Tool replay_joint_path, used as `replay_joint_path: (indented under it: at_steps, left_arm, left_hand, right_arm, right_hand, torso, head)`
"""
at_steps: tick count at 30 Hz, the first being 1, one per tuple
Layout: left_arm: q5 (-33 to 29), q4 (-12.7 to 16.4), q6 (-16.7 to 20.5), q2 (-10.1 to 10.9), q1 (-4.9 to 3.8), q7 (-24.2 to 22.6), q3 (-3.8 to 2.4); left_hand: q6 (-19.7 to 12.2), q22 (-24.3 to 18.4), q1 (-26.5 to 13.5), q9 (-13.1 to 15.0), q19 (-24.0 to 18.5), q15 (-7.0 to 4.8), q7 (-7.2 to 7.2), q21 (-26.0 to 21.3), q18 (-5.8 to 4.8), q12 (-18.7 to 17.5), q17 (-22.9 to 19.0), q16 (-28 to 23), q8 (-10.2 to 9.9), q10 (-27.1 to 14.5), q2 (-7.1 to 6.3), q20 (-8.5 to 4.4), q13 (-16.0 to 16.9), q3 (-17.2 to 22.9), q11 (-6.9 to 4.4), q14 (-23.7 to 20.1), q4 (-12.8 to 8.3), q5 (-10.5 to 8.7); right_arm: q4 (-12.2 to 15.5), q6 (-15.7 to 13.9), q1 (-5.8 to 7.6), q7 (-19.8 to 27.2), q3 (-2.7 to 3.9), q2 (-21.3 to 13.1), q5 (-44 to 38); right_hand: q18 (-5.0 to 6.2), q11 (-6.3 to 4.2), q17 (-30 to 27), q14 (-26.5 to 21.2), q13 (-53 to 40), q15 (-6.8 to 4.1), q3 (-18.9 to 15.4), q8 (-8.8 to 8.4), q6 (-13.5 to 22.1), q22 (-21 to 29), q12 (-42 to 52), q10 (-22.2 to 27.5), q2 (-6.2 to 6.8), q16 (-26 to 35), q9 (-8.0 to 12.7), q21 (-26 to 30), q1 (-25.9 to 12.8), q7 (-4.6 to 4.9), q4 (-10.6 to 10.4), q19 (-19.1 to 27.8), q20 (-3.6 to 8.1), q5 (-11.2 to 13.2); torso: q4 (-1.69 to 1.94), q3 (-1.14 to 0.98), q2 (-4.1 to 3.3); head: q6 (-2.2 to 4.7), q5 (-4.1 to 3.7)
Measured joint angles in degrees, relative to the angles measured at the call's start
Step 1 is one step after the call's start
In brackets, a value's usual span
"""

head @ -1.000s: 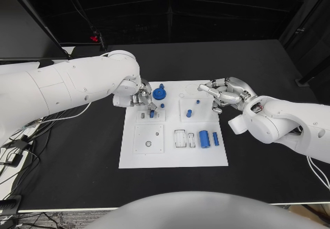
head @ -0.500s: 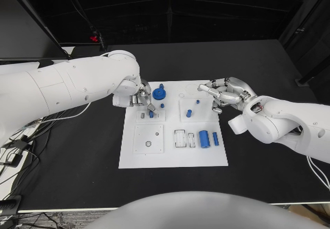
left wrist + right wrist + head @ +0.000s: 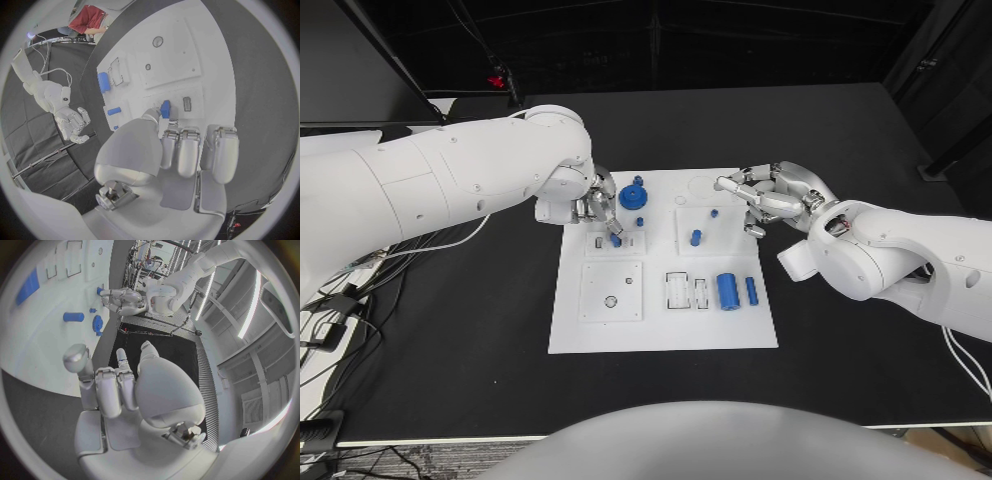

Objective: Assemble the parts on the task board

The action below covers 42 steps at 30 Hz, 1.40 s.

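White task board (image 3: 661, 335) lies mid-table. Blue parts counted in the head view: seven, namely one gear-like piece (image 3: 635, 195) at the far side, two small pegs (image 3: 714, 212), a short cylinder (image 3: 697, 237), a large cylinder (image 3: 728, 291) and slim bar (image 3: 751, 291) near the right edge, and one small blue part (image 3: 615, 240) at the left hand (image 3: 593, 208). The left hand pinches that small part between thumb and a fingertip to the right of the board's left recess; in the left wrist view the part (image 3: 165, 108) sits at the thumb tip. The right hand (image 3: 773, 198) hovers at the board's right edge, fingers curled apart, holding nothing. Versus one second ago: the left hand has edged slightly nearer, the right is unchanged. The small part's contact with the board is probably hidden by the fingers; cannot confirm.
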State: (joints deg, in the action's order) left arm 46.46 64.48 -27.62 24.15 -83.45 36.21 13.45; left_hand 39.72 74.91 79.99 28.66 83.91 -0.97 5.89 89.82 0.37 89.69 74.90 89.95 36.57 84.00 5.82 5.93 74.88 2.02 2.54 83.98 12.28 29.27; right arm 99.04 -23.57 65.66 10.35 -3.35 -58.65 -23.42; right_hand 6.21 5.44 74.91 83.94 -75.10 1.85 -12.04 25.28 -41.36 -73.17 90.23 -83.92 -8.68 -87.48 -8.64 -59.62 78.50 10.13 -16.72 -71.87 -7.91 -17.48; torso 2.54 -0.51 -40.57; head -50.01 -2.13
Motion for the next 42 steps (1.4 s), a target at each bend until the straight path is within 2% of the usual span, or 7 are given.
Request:
replay_joint_path:
  at_steps: [7, 17, 24, 32, 42]
  left_arm:
    - [-0.02, 0.16, 0.37, 0.2, -0.09, -0.63, -0.05]
    - [0.05, 1.68, 2.27, 1.8, 0.05, -2.5, 0.04]
    - [0.01, 2.74, 3.85, 2.96, 0.07, -3.96, 0.04]
    - [-0.64, 4.68, 5.71, 4.88, 0.07, -5.08, 0.02]
    - [-2.07, 8.43, 10.22, 8.48, 0.04, -5.64, 0.03]
  left_hand:
    - [-0.15, 0.0, 0.68, -0.16, 0.0, 0.0, 0.17, 0.0, 0.0, -0.08, 0.0, 0.0, 0.15, 0.0, -0.68, 0.0, 0.07, 2.74, 0.01, 0.0, -0.41, 0.01]
    - [0.15, 0.0, 1.28, -0.21, 0.0, 0.01, 0.3, 0.0, 0.0, -0.06, 0.0, 0.0, -0.06, -0.08, -1.27, 0.0, 0.22, 3.92, 0.08, 0.01, -0.79, 0.01]
    - [0.65, 0.0, 2.17, -0.22, 0.0, 0.02, 0.79, 0.0, 0.0, -0.06, 0.0, 0.0, 0.09, -0.09, -2.16, 0.0, 0.14, 4.79, 0.1, 0.02, -1.34, 0.0]
    - [0.85, 0.0, 2.17, -0.22, 0.0, 0.03, 0.99, 0.0, 0.0, -0.05, 0.0, 0.0, 0.09, -0.1, -2.16, 0.0, 0.16, 5.02, 0.1, 0.02, -1.27, -0.02]
    - [0.85, 0.0, 2.17, -0.22, 0.0, 0.05, 0.99, 0.0, 0.0, 0.11, 0.0, 0.0, 0.09, -0.11, -2.16, 0.0, 0.21, 5.18, 0.11, 0.02, -1.12, -0.03]
  right_arm:
    - [-0.03, 0.0, 0.0, -0.03, 0.0, 0.02, 0.0]
    - [-0.16, 0.0, 0.0, -0.07, 0.0, 0.04, 0.0]
    - [-0.23, 0.01, 0.0, -0.1, 0.0, 0.09, 0.0]
    - [-0.29, 0.02, 0.0, -0.14, 0.0, 0.06, 0.0]
    - [-0.3, 0.01, 0.0, -0.17, 0.0, -0.09, 0.0]
  right_hand:
    - [0.0, 0.0, 0.0, 0.0, 0.0, 0.0, 0.0, 0.0, 0.0, 0.0, -0.05, 0.0, 0.0, 0.0, 0.0, 0.0, 0.0, 0.0, 0.0, 0.0, 0.0, 0.0]
    - [0.0, 0.0, 0.0, 0.0, 0.03, 0.0, 0.0, 0.0, 0.0, 0.0, -0.04, 0.0, 0.0, 0.0, 0.0, 0.0, 0.0, 0.0, 0.0, 0.0, 0.0, 0.0]
    - [0.0, 0.0, 0.0, 0.0, 0.04, 0.0, 0.0, 0.0, 0.0, 0.0, -0.01, 0.0, -0.1, 0.0, 0.0, 0.0, 0.1, 0.0, 0.0, 0.0, 0.0, 0.0]
    - [0.0, 0.0, 0.0, 0.0, 0.04, 0.0, 0.0, 0.0, 0.0, 0.0, 0.11, 0.0, -0.17, 0.0, 0.0, 0.0, 0.17, 0.0, 0.0, 0.0, 0.0, 0.0]
    - [0.0, 0.0, 0.0, 0.0, 0.04, 0.0, -0.17, 0.24, 0.0, 0.0, -0.05, 0.0, -0.24, 0.0, 0.0, 0.23, 0.24, 0.0, 0.17, 0.0, 0.0, 0.0]
  torso:
    - [0.0, -0.01, 0.0]
    - [0.05, -0.02, 0.0]
    - [0.05, -0.02, 0.0]
    - [0.05, -0.03, -0.01]
    - [0.04, -0.05, -0.02]
  head:
    - [0.0, 0.0]
    - [0.0, 0.03]
    - [0.0, 0.15]
    - [0.0, 0.16]
    - [0.0, 0.09]
